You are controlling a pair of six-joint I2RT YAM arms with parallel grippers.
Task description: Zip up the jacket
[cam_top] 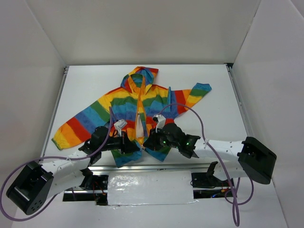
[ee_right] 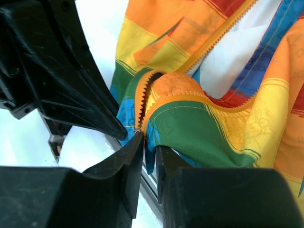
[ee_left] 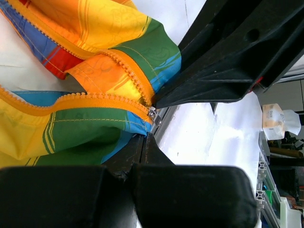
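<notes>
Worktop (cam_top: 213,133): white, carrying the jacket across the middle of the overhead frame.
Jacket (cam_top: 142,102): lies flat with its hood toward the top of the frame and its sleeves spread left and right. The front is open and the hem sits at the lower edge, close to both arms.
Left tool (cam_top: 127,146): clenched on the jacket's hem at the left-of-frame front panel, just beside the zipper's foot.
Right tool (cam_top: 151,142): at the hem of the other panel. Its fingers stand a slit apart with the blue hem edge in the gap, and whether they pinch it cannot be told.
Zipper bands (ee_left: 95,100): orange and toothed, meeting at the hem, bulged and apart above it.
Slider (ee_left: 152,114): a small metal piece where the bands meet, apparently at the very bottom.
Step in hand: judged to be seating and starting the zipper at its foot.
Doing it well: anchor the hem taut and flat, line the two band ends up level, and take a sure hold of the slider. Then draw it straight toward the hood, since the buckled fabric could jam the teeth.
</notes>
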